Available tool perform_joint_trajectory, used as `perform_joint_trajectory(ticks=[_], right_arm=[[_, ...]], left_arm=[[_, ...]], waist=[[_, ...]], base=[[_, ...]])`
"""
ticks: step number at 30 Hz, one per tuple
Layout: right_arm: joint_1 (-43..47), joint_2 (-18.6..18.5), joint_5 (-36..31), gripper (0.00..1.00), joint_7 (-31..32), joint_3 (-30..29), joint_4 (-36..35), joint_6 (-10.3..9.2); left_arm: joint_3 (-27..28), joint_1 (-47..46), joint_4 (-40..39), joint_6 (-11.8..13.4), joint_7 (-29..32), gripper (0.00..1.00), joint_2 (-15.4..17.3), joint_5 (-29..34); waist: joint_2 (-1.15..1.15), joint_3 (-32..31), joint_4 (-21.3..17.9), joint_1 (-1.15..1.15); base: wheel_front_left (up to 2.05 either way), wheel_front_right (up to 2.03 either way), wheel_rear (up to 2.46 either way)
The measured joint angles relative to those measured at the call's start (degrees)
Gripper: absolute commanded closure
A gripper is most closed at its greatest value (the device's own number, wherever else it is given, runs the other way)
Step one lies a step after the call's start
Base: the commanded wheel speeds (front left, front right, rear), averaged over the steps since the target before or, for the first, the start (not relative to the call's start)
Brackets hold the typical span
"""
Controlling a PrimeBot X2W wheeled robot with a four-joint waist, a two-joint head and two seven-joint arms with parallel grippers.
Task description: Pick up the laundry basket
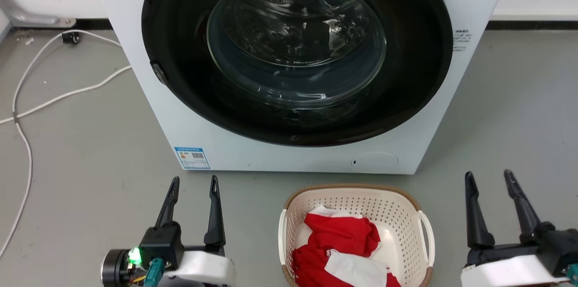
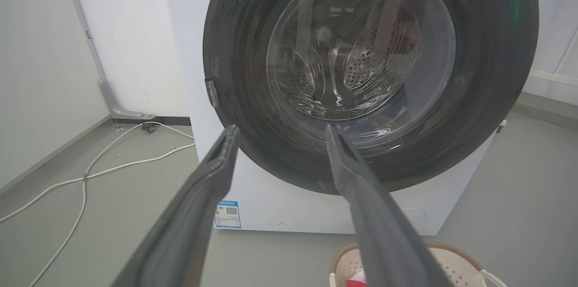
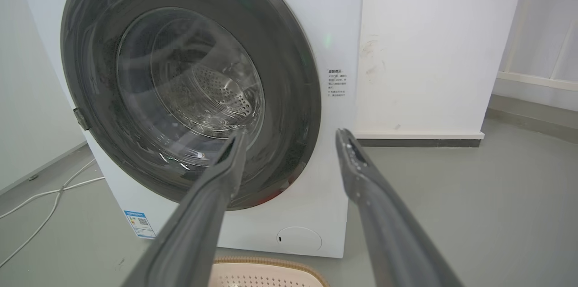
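The laundry basket (image 1: 397,215), cream perforated plastic with a brown woven-look rim and white loop handles, stands on the grey floor in front of the washing machine, holding red and white clothes. My left gripper (image 1: 194,181) hovers open to the basket's left, fingers pointing at the machine, nothing between them. My right gripper (image 1: 490,175) hovers open to the basket's right, also empty. A corner of the basket (image 2: 456,264) shows beside my left gripper (image 2: 280,130) in the left wrist view. The basket's far rim (image 3: 266,263) lies below my right gripper (image 3: 291,132) in the right wrist view.
A white front-loading washing machine (image 1: 189,111) with a shut dark round door (image 1: 295,48) stands right behind the basket. White cables (image 1: 27,111) trail over the floor at the left. A white wall (image 3: 429,43) and open grey floor (image 1: 510,111) lie to the right.
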Motion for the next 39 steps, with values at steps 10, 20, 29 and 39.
perform_joint_trajectory(ticks=[10, 20, 29, 39], right_arm=[[-6.44, 0.0, -5.58, 0.0, 0.0, -3.3, 4.56, 0.0], [-17.5, 0.0, -12.47, 0.0, -0.01, -5.92, 16.69, 0.0], [-25.34, 0.02, -16.4, 0.0, -0.01, -8.58, 29.37, 0.01], [-34.59, 0.0, -20.63, 0.0, 0.0, -9.57, 42.86, 0.01]], left_arm=[[-1.4, -7.49, 5.59, -3.43, -0.01, 0.0, 0.0, 0.03], [-5.06, -21.13, 20.68, -8.33, -0.01, 0.0, -0.01, -1.47], [-7.53, -31.66, 35.46, -10.7, -0.01, 0.0, -0.03, -1.0], [-10.31, -40.69, 51.92, -12.09, -0.01, 0.0, 0.01, -2.24]], waist=[[0.0, 5.53, -0.49, 0.0], [0.0, 16.89, -1.69, 0.01], [0.0, 26.79, -3.19, 0.01], [0.0, 35.64, -4.46, 0.01]], base=[[0.0, 0.0, 0.0], [0.0, 0.0, 0.0], [0.0, 0.0, 0.0], [0.0, 0.0, 0.0]])
